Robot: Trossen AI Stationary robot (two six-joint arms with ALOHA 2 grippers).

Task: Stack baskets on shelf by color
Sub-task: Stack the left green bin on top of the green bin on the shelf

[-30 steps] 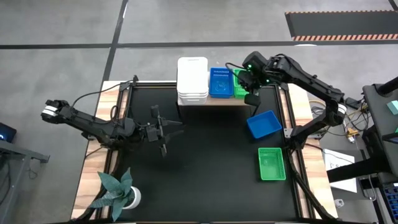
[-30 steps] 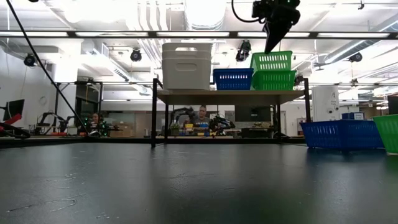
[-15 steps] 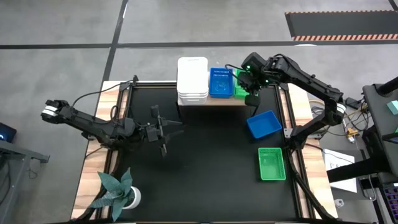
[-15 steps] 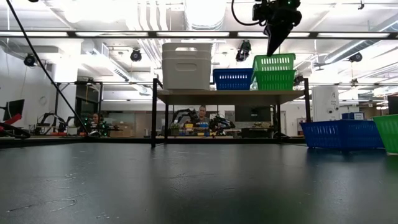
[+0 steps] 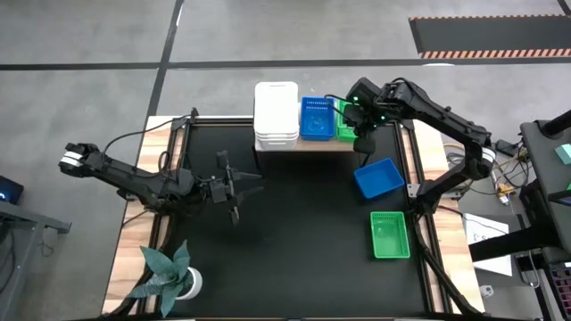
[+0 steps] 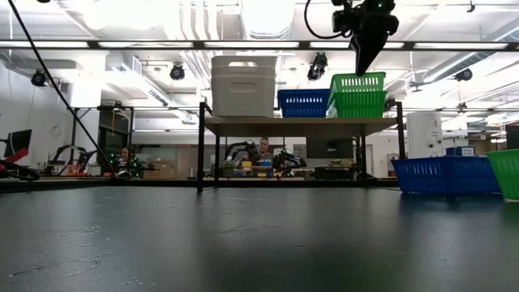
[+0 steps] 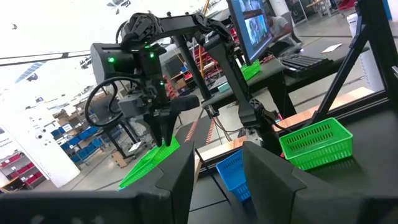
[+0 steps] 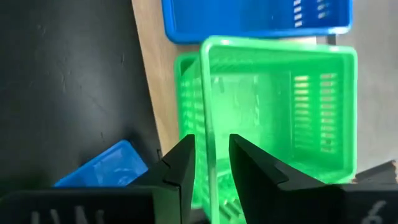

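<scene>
I am looking down on the table (image 5: 294,223), where the shelf (image 5: 303,144) is standing at the far edge. On its board a stack of white baskets (image 5: 277,114) is sitting at the left end, a blue basket (image 5: 316,119) is sitting in the middle, just beside the white ones, and a stack of green baskets (image 6: 355,95) is sitting at the right end, the upper one resting slightly askew in the lower.

My right hand (image 8: 208,165) is hovering directly over the green stack, pointing down, and its two fingers (image 8: 177,168) are standing a little apart, straddling the near wall of the top green basket (image 8: 273,118) without clamping it. In the low view that hand (image 6: 367,49) is hanging just above the green rim.

Two more baskets are lying on the table to the right: a loose blue basket (image 5: 378,178) near the shelf's right legs, and a loose green basket (image 5: 390,234) nearer to me, well apart from the shelf.

My left hand (image 5: 234,185) is waiting over the bare table on the left side, its fingers (image 7: 264,174) spread open and holding nothing. A potted plant (image 5: 169,272) is standing at the near left corner.
</scene>
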